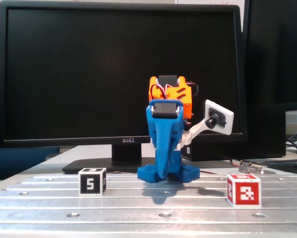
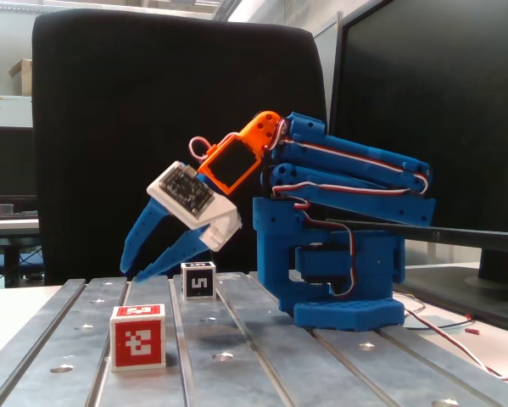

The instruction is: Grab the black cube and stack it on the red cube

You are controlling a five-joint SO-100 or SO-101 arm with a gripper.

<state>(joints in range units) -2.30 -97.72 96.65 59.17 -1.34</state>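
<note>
The black cube (image 1: pixel 92 181) and red cube (image 1: pixel 244 190) sit well apart on the worktop (image 1: pixel 148 213); the fingers (image 2: pixel 143 237) are nearly shut, empty.

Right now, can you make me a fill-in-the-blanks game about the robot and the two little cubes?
1. The white number on the black cube is ____.
2. The red cube sits on the metal table, with ____ stacked on top of it.
3. In both fixed views, the blue fingers hold ____.
4. Behind the arm stands a dark ____ on a stand.

Missing words: 5; nothing; nothing; monitor
</note>
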